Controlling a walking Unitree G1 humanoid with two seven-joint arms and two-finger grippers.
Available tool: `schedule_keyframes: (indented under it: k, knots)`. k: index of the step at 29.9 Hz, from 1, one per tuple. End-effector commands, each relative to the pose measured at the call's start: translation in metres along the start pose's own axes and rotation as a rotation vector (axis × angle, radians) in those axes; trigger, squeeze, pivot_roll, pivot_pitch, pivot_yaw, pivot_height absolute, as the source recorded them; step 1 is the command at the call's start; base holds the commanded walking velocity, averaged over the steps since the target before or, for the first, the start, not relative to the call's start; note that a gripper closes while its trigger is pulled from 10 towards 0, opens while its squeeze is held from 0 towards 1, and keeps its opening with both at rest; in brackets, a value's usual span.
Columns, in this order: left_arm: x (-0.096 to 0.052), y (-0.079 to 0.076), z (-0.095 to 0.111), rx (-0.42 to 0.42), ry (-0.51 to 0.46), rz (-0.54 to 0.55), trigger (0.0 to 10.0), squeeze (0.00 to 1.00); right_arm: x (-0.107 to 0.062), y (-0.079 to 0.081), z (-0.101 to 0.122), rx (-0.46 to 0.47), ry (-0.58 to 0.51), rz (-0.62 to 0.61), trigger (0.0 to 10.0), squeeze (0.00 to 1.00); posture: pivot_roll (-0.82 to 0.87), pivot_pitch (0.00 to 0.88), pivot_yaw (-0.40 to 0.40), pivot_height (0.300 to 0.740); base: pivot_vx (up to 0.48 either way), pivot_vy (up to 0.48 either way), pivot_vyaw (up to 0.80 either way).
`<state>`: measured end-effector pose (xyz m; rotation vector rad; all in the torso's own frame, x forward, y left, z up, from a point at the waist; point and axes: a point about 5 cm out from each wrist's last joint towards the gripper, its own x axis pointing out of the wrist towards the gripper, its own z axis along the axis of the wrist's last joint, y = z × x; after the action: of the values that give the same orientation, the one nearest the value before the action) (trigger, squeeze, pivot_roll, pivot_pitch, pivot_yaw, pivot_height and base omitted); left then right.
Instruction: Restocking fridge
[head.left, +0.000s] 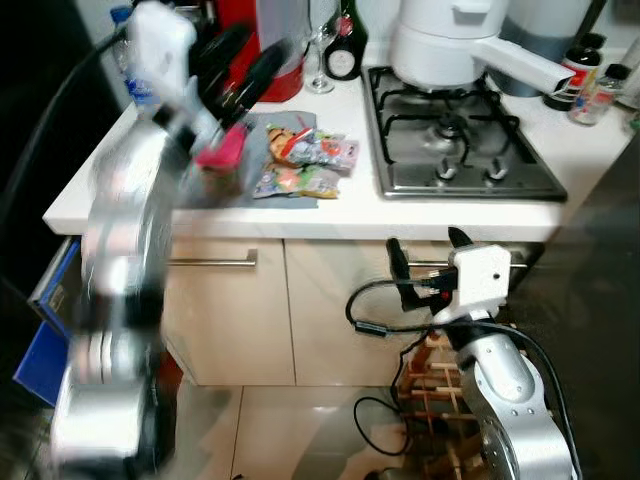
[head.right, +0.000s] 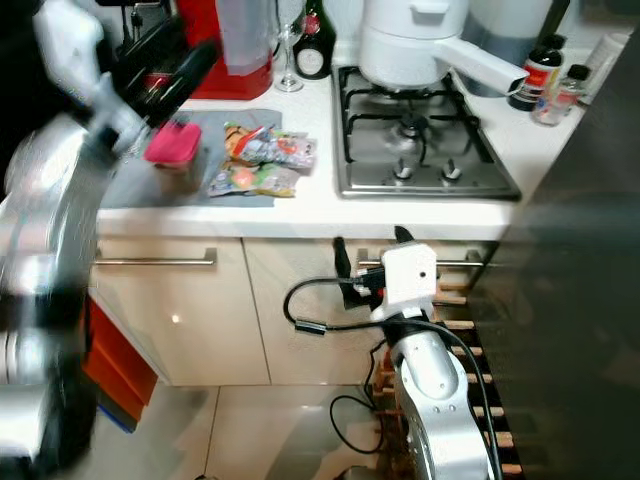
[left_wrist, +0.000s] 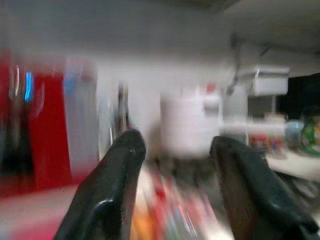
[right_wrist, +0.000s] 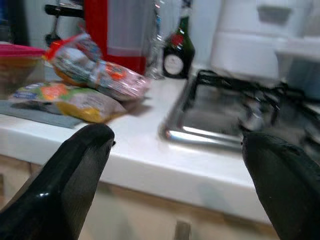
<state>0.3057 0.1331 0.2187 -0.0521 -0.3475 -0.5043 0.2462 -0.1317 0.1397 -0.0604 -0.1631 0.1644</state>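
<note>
Several colourful snack packets (head.left: 300, 160) lie on a grey mat (head.left: 255, 140) on the white counter (head.left: 450, 212). A small container with a pink lid (head.left: 222, 158) stands beside them. My left gripper (head.left: 240, 65) is raised over the mat, above the container, open and empty, blurred by motion. The left wrist view shows its fingers (left_wrist: 107, 192) spread apart over blurred packets. My right gripper (head.left: 428, 255) hangs open below the counter edge, in front of the cupboard doors. The right wrist view looks between its fingers (right_wrist: 70, 175) at the packets (right_wrist: 95, 70) and the pink lid (right_wrist: 17, 50).
A steel gas hob (head.left: 460, 140) with a white pot (head.left: 440, 45) takes up the counter's right. A red appliance (head.left: 275, 55), a dark bottle (head.left: 345, 50) and a wine glass (head.left: 320, 60) stand at the back. A wooden rack (head.left: 440, 400) sits on the floor. A dark panel (head.left: 600, 300) borders the right.
</note>
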Motion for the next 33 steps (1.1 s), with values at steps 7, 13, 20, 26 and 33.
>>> schedule_keyframes:
  k: [7,13,20,26,33]
  knots:
    - [-0.069,0.014,-0.021,0.133,0.141,0.403,10.0,1.0,0.001,-0.012,-0.017,-0.008,0.037,-0.05,10.0,0.0,-0.05,0.0,-0.051,0.74,0.0,0.0,0.0]
    - [-0.106,0.022,-0.05,0.207,0.314,0.534,10.0,1.0,-0.007,-0.035,-0.027,-0.051,0.067,-0.215,10.0,0.0,-0.04,0.0,-0.049,0.74,0.0,0.0,0.0]
    - [-0.117,0.011,-0.061,0.236,0.396,0.441,10.0,1.0,-0.016,-0.034,-0.038,-0.046,0.101,-0.193,10.0,0.0,-0.06,0.0,-0.015,0.74,0.0,0.0,0.0]
    - [-0.113,0.003,-0.068,0.271,0.469,0.234,10.0,1.0,-0.027,-0.03,-0.046,-0.024,0.129,-0.183,10.0,0.0,-0.05,0.0,-0.003,0.74,0.0,0.0,0.0]
    - [-0.099,0.01,-0.061,0.248,0.402,0.242,10.0,0.0,-0.016,-0.022,-0.044,-0.01,0.097,-0.179,10.0,0.0,-0.06,0.0,0.025,0.74,0.0,0.0,0.0]
